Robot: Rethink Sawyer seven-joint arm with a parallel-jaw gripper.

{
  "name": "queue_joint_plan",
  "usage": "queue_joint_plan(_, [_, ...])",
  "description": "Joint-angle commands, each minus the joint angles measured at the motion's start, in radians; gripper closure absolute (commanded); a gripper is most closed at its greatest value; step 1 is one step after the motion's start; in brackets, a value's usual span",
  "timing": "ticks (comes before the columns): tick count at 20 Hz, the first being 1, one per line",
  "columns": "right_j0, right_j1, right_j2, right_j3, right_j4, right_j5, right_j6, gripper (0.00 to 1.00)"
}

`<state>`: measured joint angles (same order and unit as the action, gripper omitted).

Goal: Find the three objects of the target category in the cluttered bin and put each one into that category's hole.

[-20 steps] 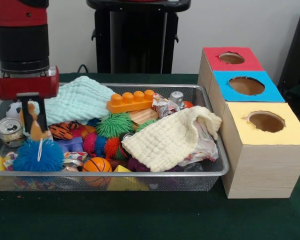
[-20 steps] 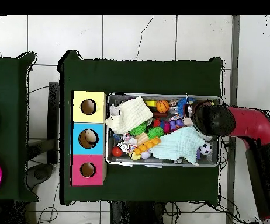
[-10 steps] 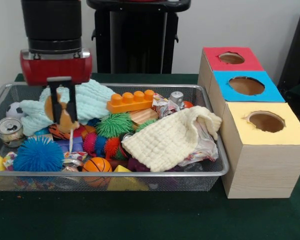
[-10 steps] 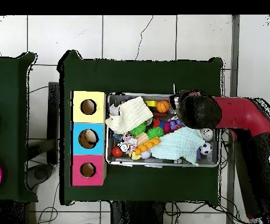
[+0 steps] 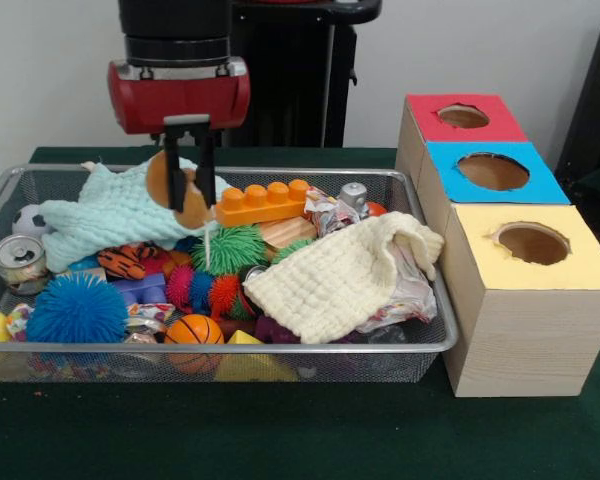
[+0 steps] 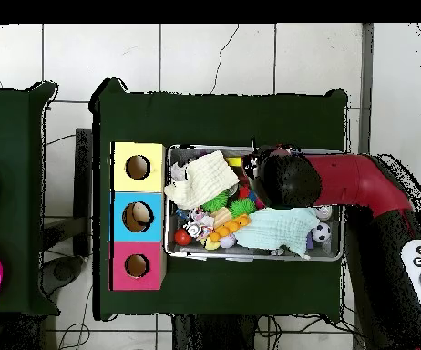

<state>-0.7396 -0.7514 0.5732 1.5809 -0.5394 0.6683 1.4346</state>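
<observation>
My gripper [image 5: 188, 178] hangs above the left-middle of the wire bin [image 5: 280, 347], shut on a small tan wooden toy [image 5: 183, 195]. A white tag string dangles from the toy. The toy is lifted clear of the clutter, just in front of the pale green cloth [image 5: 110, 210]. To the right of the bin stand three boxes with holes on top: red [image 5: 460, 118], blue [image 5: 492, 170] and yellow [image 5: 532, 243]. In the overhead view the arm's wrist [image 6: 282, 179] covers the gripper and toy; the boxes [image 6: 138, 216] lie left of the bin [image 6: 251, 256].
The bin holds an orange toy block [image 5: 262, 202], a yellow knitted cloth [image 5: 340, 275], a green spiky ball [image 5: 228, 248], a blue spiky ball [image 5: 77, 310], a small basketball [image 5: 193, 330], a drink can [image 5: 18, 262] and a tiger toy [image 5: 125, 262].
My gripper has risen and carried the wooden toy from the bin's left end toward its middle, closer to the boxes. The pale green cloth has not moved.
</observation>
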Motion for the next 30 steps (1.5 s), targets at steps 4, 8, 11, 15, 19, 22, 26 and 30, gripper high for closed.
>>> queue_joint_plan(4, [0.055,-0.126,-0.121,0.268,0.06,-0.048,0.224,1.0])
queue_joint_plan(8, [0.085,-0.164,-0.158,0.311,0.086,-0.069,0.255,1.0])
queue_joint_plan(11, [0.118,-0.195,-0.183,0.344,0.115,-0.079,0.281,1.0])
queue_joint_plan(15, [0.147,-0.239,-0.189,0.41,0.182,-0.101,0.298,1.0])
queue_joint_plan(19, [0.207,-0.276,-0.224,0.449,0.234,-0.11,0.325,1.0])
queue_joint_plan(22, [0.244,-0.299,-0.243,0.468,0.279,-0.106,0.325,1.0])
queue_joint_plan(26, [0.281,-0.346,-0.242,0.503,0.38,-0.073,0.311,1.0])
queue_joint_plan(30, [0.343,-0.369,-0.27,0.528,0.43,-0.096,0.332,1.0])
